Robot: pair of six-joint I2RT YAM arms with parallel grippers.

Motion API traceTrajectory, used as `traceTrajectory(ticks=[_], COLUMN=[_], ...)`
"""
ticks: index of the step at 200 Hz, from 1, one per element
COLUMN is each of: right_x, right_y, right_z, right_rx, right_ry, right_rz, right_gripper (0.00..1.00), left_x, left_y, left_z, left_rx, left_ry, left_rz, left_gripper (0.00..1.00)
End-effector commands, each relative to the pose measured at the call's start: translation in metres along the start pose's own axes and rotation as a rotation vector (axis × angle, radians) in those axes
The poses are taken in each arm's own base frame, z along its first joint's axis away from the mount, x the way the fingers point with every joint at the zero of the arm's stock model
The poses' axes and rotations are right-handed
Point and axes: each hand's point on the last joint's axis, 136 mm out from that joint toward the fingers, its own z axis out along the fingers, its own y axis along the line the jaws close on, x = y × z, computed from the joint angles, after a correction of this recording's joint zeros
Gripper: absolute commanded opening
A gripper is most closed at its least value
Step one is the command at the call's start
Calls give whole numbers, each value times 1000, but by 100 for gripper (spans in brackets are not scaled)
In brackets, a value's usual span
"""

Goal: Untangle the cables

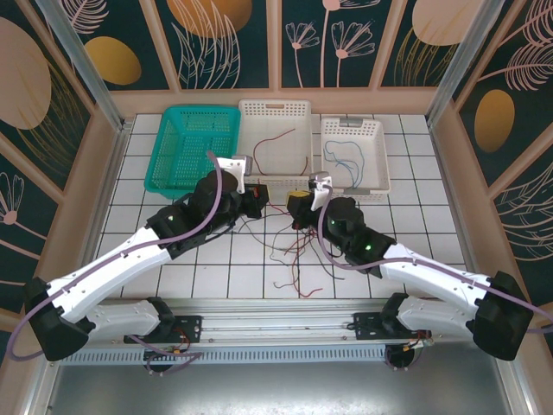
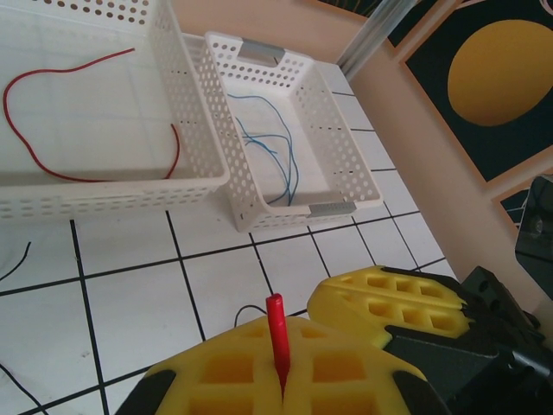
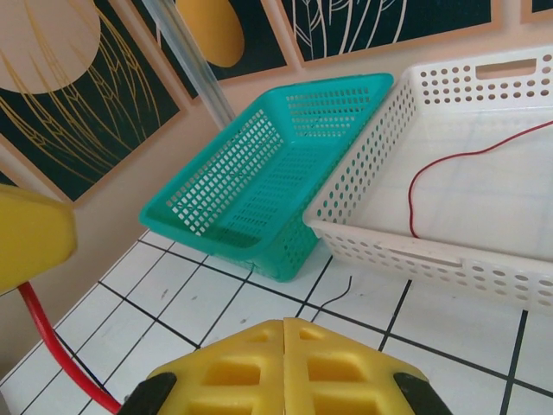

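A loose tangle of thin red and black cables lies on the white tiles between the two arms. My left gripper is shut on a red cable, whose stub end sticks up between the yellow pads. My right gripper hovers close beside it, its yellow fingers showing in the left wrist view. The right gripper is shut, pads pressed together with nothing visible between them. A red cable runs down past its left side. A thin black cable end lies on the tile ahead.
Three baskets stand at the back: a green one, a white one holding a red wire, and a second white one holding blue wires. Wooden walls close in both sides.
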Motion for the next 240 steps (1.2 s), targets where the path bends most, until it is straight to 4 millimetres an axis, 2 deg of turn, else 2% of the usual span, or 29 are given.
traceTrajectory(ticks=[1, 10, 33, 41, 52, 69, 76, 82, 109, 131, 155, 176, 208, 240], right_x=[-31, -34, -41, -43, -47, -52, -53, -55, -64, -69, -74, -74, -70, -65], right_y=[4, 3, -2, -4, -6, -8, -9, -9, -7, 0, 8, 15, 28, 29], right_z=[-8, -9, -13, -14, -16, -17, -17, -18, -20, -23, -26, -27, -29, -29], right_rx=[-11, -12, -26, -27, -26, -30, -30, -33, -47, -77, -115, -149, -220, -229], right_ry=[-85, -94, -103, -105, -111, -114, -114, -114, -119, -117, -114, -99, -69, -49], right_rz=[38, 49, 90, 104, 117, 133, 139, 143, 155, 162, 167, 166, 159, 148], right_gripper=[0, 0, 0, 0, 0, 0, 0, 0, 0, 0, 0, 0, 0, 0], left_x=[-6, -5, -1, 1, 6, 12, 11, 22, 45, 66, 81, 83, 76, 70], left_y=[-6, -7, -12, -13, -16, -16, -18, -13, -1, 16, 30, 35, 37, 35], left_z=[-8, -10, -14, -17, -21, -29, -34, -35, -40, -33, -23, -18, -15, -17], left_rx=[41, 50, 86, 102, 136, 169, 186, 191, 204, 167, 126, 101, 72, 73], left_ry=[-25, -22, -6, -1, 7, 14, 8, 28, 61, 105, 138, 141, 120, 94], left_rz=[-6, -4, 10, 13, 23, 40, 48, 57, 89, 114, 139, 166, 214, 240], left_gripper=[0, 1, 45, 57, 68, 79, 88, 92, 95, 95, 96, 96, 96, 94])
